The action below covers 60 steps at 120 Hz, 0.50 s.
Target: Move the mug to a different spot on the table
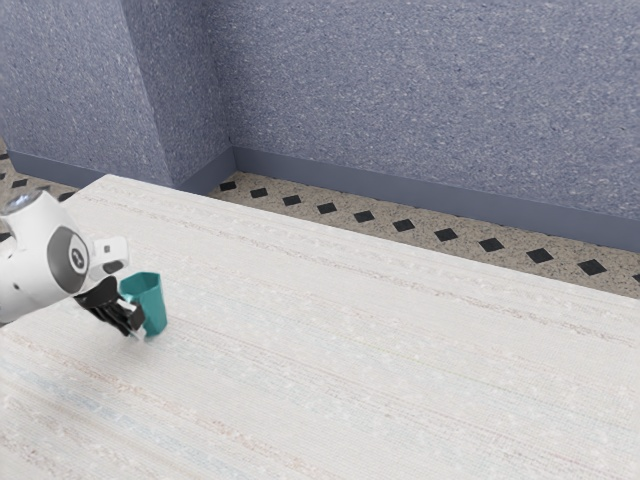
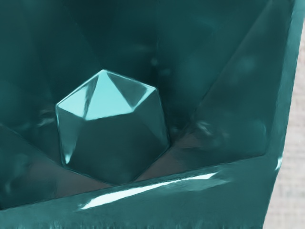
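Over the pale table (image 1: 400, 350), the end effector (image 1: 130, 320) grips the teal mug (image 1: 150, 295) by its side.

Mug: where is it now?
The teal mug is low at the exterior view's left, right beside the gripper, over the pale table.

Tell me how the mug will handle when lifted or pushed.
The mug looks hard and faceted, so it is probably stiff. Its glossy highlights suggest it may slip in the gripper. Being taller than wide, it might tip if pushed.
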### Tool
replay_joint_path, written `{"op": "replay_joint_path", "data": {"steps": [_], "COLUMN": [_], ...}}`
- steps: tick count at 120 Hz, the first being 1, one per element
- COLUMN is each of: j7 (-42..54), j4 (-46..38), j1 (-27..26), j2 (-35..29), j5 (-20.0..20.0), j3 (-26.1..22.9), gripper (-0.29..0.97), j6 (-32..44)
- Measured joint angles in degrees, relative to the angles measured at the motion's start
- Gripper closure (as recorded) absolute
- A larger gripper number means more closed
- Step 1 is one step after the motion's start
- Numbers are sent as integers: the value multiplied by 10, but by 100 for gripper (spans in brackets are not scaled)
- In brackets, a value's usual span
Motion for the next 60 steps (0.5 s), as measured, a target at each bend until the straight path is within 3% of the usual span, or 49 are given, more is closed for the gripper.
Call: {"op": "replay_joint_path", "data": {"steps": [47, 60], "j7": [33, 39], "j4": [-113, -128], "j1": [-16, -46], "j2": [-113, -139], "j5": [-22, -32], "j3": [-35, -36], "gripper": [66, 68], "j6": [169, 199]}}
